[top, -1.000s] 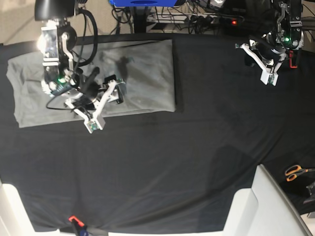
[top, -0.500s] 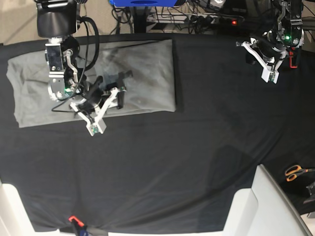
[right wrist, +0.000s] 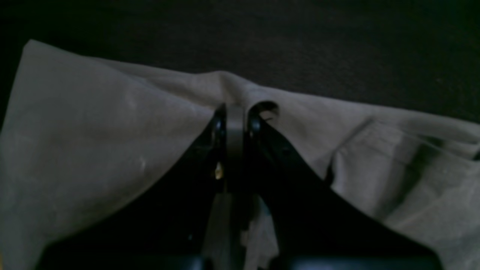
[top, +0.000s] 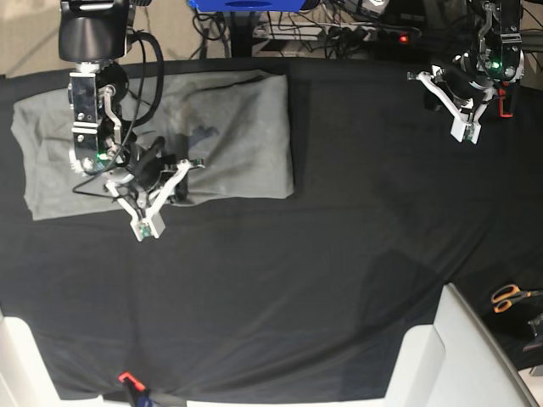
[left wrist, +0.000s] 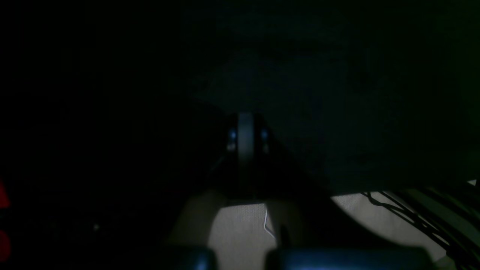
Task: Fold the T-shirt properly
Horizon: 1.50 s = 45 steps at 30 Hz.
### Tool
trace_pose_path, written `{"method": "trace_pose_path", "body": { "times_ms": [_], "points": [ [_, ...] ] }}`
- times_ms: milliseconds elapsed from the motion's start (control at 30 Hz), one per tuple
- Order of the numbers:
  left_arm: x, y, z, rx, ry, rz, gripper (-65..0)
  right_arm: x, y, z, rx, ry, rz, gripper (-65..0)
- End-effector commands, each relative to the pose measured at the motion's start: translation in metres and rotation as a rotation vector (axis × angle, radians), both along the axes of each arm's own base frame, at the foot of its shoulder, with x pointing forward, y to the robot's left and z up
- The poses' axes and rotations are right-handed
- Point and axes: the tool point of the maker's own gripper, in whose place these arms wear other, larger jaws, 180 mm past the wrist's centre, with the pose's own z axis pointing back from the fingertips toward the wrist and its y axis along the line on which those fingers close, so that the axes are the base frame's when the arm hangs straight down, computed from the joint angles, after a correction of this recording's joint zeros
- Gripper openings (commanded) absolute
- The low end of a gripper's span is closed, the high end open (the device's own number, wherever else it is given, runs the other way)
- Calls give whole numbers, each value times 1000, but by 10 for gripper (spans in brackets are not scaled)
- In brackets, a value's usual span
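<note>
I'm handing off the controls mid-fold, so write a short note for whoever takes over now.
Right gripper: shut, pinching a fold of the T-shirt near its front edge.
Left gripper: shut, empty, parked above the black table cloth at the far corner.
T-shirt: lies as a rough rectangle at the far side.
Done: partly folded, it seems.
Left: carry the pinched edge over, then flatten.

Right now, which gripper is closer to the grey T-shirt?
Right. The right gripper is shut on the T-shirt, pinching a fold along its near edge. The left gripper hangs shut over the black cloth, far off to the shirt's side.
</note>
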Motion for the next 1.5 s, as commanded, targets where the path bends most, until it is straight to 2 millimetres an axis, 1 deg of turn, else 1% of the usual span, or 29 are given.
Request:
{"method": "trace_pose_path", "body": {
  "times_ms": [0, 100, 133, 167, 233, 300, 367, 433, 467, 533, 600, 633, 700, 833, 867, 933, 1033, 1100, 1167, 1200, 1300, 1333, 1367, 1400, 1433, 1467],
  "points": [
    [8, 5, 7, 11, -31, -3, -650, 13, 1, 13, 15, -51, -3, -635],
    [10, 5, 8, 11, -36, -3, -650, 9, 1, 10, 8, -27, 3, -630],
    [10, 5, 8, 11, -36, -3, -650, 5, 1, 6, 1, 2, 10, -617],
    [11, 5, 8, 11, -37, -3, -650, 1, 1, 4, -8, 30, 18, -590],
    [11, 5, 8, 11, -37, -3, -650, -3, 1, 2, -21, 63, 29, -503],
    [11, 5, 8, 11, -37, -3, -650, 0, 0, 12, -28, 35, 30, -404],
    [11, 5, 8, 11, -37, -4, -650, -6, -4, 20, -41, 9, 31, -311],
    [11, 3, 10, 10, -42, -8, -650, -15, -7, 33, -59, -16, 32, -254],
    [12, 1, 10, 6, -44, -7, -650, -23, -13, 38, -71, -21, 22, -246],
    [14, -7, 10, -12, -57, -3, -650, -40, -18, 47, -84, -26, 6, -248],
    [14, -8, 10, -14, -58, -2, -650, -58, -15, 45, -83, -8, 16, -254],
    [13, -10, 8, -20, -54, 3, -650, -66, -12, 41, -77, 4, 21, -279],
    [13, -13, 7, -28, -55, 8, -650, -75, -10, 32, -69, 28, 22, -369],
    [13, -14, 7, -31, -55, 10, -650, -90, -6, 7, -39, 105, 10, -614],
    [12, -13, 6, -31, -52, 11, -650, -93, -5, 2, -35, 119, 8, -650],
    [12, -13, 6, -29, -50, 11, -650, -100, -5, -9, -28, 150, 3, -635],
    [9, -12, 5, -28, -46, 10, -650, -109, -27, -23, -34, 195, -66, -630],
    [8, -12, 5, -25, -42, 9, -650, -110, -40, -23, -44, 202, -105, -630],
    [8, -12, 5, -25, -42, 9, -650, -112, -47, -16, -61, 189, -113, -630],
    [8, -12, 5, -25, -42, 9, -650, -111, -49, -7, -74, 172, -108, -630],
    [11, -12, 6, -25, -49, 9, -650, -103, -58, 35, -125, 61, -104, -626],
    [11, -12, 6, -25, -49, 9, -650, -99, -60, 53, -142, 9, -102, -623],
    [11, -12, 6, -25, -49, 9, -650, -95, -66, 71, -162, -38, -113, -621],
    [11, -12, 6, -25, -49, 9, -650, -93, -77, 84, -186, -73, -139, -621],
    [11, -12, 6, -25, -49, 9, -650, -91, -89, 91, -204, -92, -169, -620],
    [11, -12, 6, -25, -49, 9, -650, -86, -108, 96, -229, -109, -212, -618]
  ]
}}
